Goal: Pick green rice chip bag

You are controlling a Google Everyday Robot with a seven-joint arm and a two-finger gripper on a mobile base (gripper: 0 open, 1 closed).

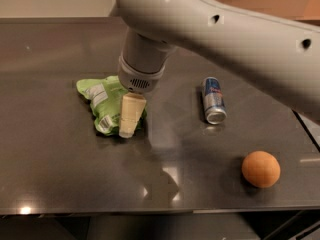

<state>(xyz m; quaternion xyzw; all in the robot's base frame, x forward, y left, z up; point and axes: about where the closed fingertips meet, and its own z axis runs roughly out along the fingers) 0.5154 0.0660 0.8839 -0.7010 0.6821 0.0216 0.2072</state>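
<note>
The green rice chip bag (101, 104) lies flat on the dark table (60, 174), left of centre. It is light green and glossy, with white label patches. My gripper (127, 126) hangs from the big grey arm (210, 29) and reaches down over the bag's right side. One cream-coloured finger (129, 115) shows in front of the bag, its tip near the bag's lower right edge. The right part of the bag is hidden behind the finger and the wrist.
A blue and silver can (213, 100) lies on its side to the right of the bag. An orange (260, 168) sits at the front right. The table's front edge runs along the bottom, and its right edge is at the far right.
</note>
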